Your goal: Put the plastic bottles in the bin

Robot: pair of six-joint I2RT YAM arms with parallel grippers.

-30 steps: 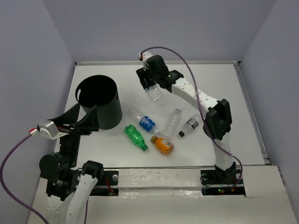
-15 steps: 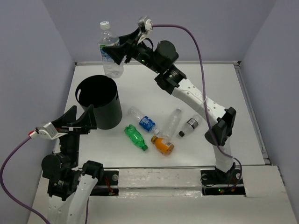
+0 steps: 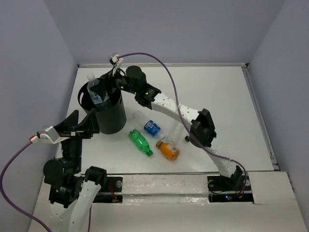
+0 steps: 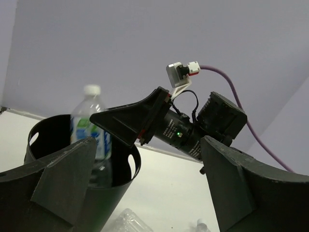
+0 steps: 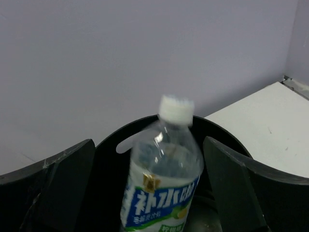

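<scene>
A clear plastic bottle (image 5: 161, 183) with a blue-white label and white cap stands upright in the mouth of the black bin (image 3: 115, 118), blurred, cap above the rim. My right gripper (image 3: 103, 87) hangs over the bin, open. Its fingers (image 5: 63, 183) flank the bottle without touching it. From the left wrist view the same bottle (image 4: 90, 126) shows inside the bin's mouth. On the table lie a green bottle (image 3: 140, 141), an orange one (image 3: 168, 150), a blue-labelled one (image 3: 148, 125) and a clear one (image 3: 177, 127). My left gripper (image 3: 83, 123) is open beside the bin's near wall.
The right arm stretches across the table's middle, and its elbow (image 3: 202, 129) covers part of the bottles there. A raised edge (image 3: 251, 92) runs along the table's right side. White table (image 3: 222, 92) lies to the right of the bottles.
The right arm swung down from high behind the bin to its mouth with the labelled bottle. Its jaws opened and let the bottle go. The left arm stayed still.
</scene>
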